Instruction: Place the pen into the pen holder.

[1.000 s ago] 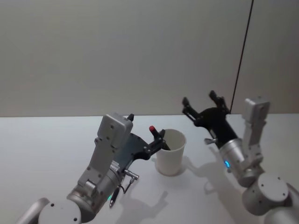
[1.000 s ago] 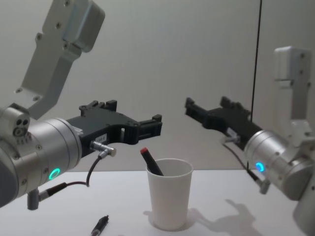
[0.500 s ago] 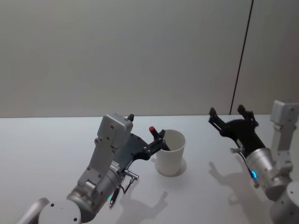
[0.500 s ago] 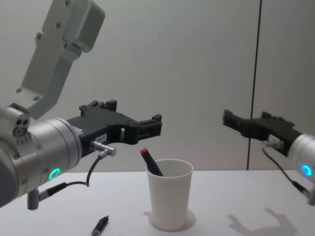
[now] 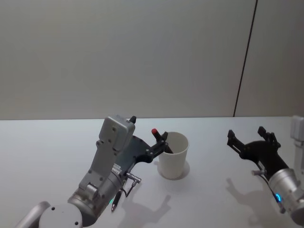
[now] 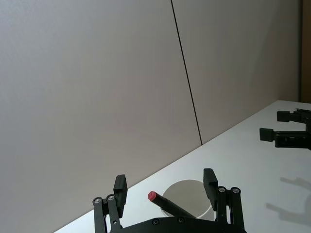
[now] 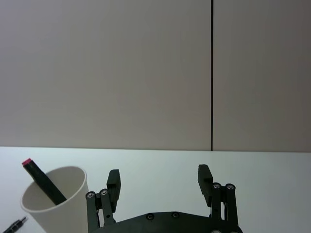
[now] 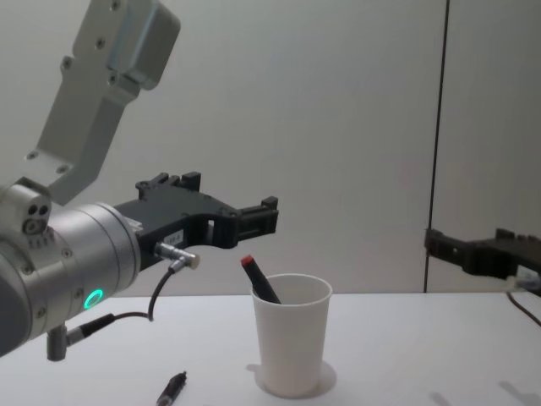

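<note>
Evidently the job is all but finished: the pen point(image 8: 261, 282) stands tilted inside the pen holder point(image 8: 292, 347), its red end poking above the rolled rim on the side toward the left claw point(image 6: 165, 178). That claw hovers just beside the cup's mouth, fingers spread with nothing between them. The right claw point(image 5: 247, 135) hangs well apart over the surface point(image 5: 47, 152), likewise spread and empty. The cup sits upright. By my reading, only drawing the arms clear remains. A small dark object point(image 8: 173, 387) lies on the surface near the left arm.
</note>
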